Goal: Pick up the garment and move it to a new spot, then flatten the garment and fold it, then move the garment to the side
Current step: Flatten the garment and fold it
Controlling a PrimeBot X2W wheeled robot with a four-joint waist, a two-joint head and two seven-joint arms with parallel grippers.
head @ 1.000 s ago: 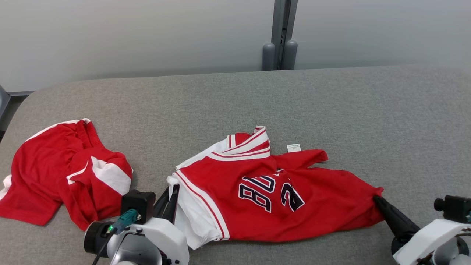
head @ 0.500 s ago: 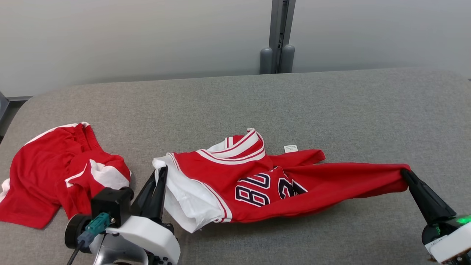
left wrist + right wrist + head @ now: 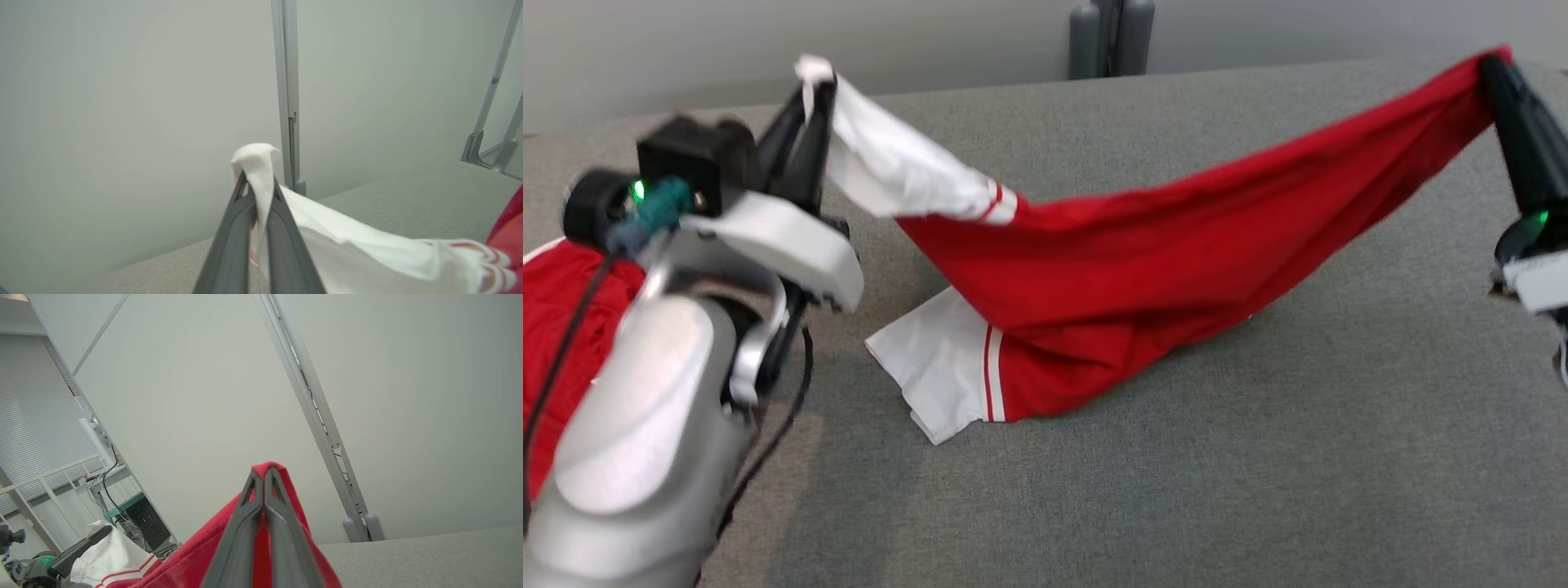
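Now, your left gripper pinches the white hem of the jersey and your right gripper its red corner, slung above the table's middle with its belly resting there, so either thin bite could slip.

- metal post, upright
- plain pale wall on both sides of post
- grey fabric table in front of post
- slatted blinds far left of post
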